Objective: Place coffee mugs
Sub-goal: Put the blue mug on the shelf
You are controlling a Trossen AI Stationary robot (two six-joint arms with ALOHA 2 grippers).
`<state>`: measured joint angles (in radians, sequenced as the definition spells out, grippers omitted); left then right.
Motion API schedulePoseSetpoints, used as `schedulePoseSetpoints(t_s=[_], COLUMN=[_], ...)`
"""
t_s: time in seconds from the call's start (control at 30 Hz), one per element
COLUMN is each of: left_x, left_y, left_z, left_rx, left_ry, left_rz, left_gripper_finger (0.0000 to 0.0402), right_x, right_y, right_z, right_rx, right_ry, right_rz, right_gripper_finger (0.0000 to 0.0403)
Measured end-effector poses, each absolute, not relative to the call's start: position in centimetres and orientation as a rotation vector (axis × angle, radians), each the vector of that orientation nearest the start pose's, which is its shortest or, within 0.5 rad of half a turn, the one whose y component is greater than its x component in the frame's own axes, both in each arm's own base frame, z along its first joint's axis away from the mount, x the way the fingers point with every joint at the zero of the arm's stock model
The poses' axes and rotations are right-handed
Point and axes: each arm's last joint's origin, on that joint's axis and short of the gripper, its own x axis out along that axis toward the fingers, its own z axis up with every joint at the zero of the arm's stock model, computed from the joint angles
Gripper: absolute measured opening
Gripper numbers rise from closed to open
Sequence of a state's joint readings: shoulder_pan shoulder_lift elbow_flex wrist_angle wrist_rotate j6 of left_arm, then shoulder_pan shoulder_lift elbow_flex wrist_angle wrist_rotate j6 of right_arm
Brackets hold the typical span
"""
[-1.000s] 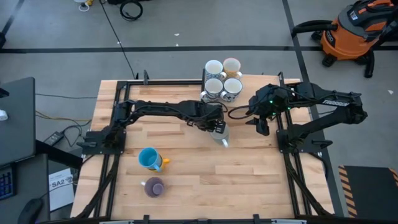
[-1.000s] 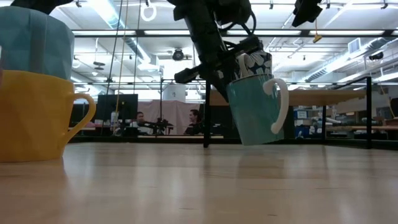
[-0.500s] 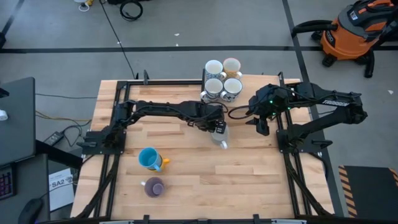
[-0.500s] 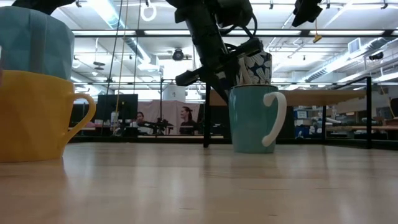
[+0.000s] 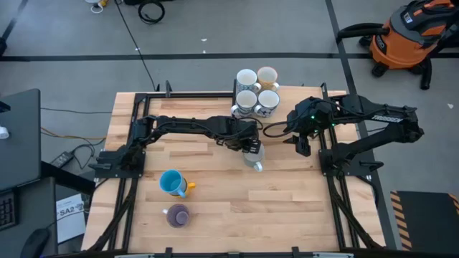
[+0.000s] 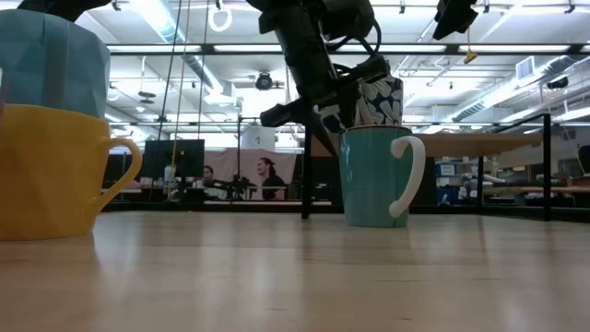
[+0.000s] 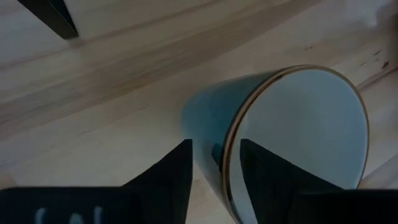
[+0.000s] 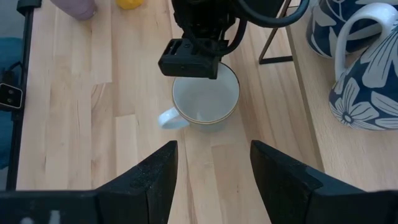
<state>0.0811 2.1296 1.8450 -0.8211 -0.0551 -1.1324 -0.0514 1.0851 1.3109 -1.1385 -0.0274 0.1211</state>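
A teal mug [image 5: 253, 158] with a white handle [image 6: 406, 175] stands upright on its base on the wooden table [image 5: 287, 201], near the middle. My left gripper [image 7: 216, 149] is open, slanting down over the mug's far rim. One finger is outside the wall and one inside, and a gap shows on each side of the rim [image 7: 229, 155]. My right gripper [image 8: 214, 155] hangs open above the table to the right of the mug [image 8: 205, 99], holding nothing.
Four mugs [image 5: 257, 88], two of them dark with a flower pattern, cluster at the far edge just behind the teal mug. A blue mug stacked on a yellow one [image 5: 172, 183] and a purple mug [image 5: 177, 215] sit near left. Bare wood lies near right.
The teal mug hung tilted just above the table in my left gripper. It has come down and now stands upright on its base. My left gripper has opened and let go of the rim, staying in place.
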Motion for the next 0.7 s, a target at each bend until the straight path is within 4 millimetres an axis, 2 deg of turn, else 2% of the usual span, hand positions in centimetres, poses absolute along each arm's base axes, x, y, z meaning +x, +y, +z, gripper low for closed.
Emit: schedulePoseSetpoints(t_s=[0.43, 0.7], left_x=[45.3, 44.1], left_y=[3.8, 5.0], left_z=[23.0, 25.6], left_rx=[-1.029, -1.024], left_ry=[0.971, 0.941], left_rz=[0.652, 0.603], left_gripper_finger=[0.0153, 0.0153], right_x=[18.1, 18.1], right_y=[-0.8, -0.9], right_z=[37.4, 37.4], right_rx=[0.149, 0.149], right_ry=[0.910, 0.910], right_rz=[-0.077, -0.077], right_gripper_finger=[0.0208, 0.0208])
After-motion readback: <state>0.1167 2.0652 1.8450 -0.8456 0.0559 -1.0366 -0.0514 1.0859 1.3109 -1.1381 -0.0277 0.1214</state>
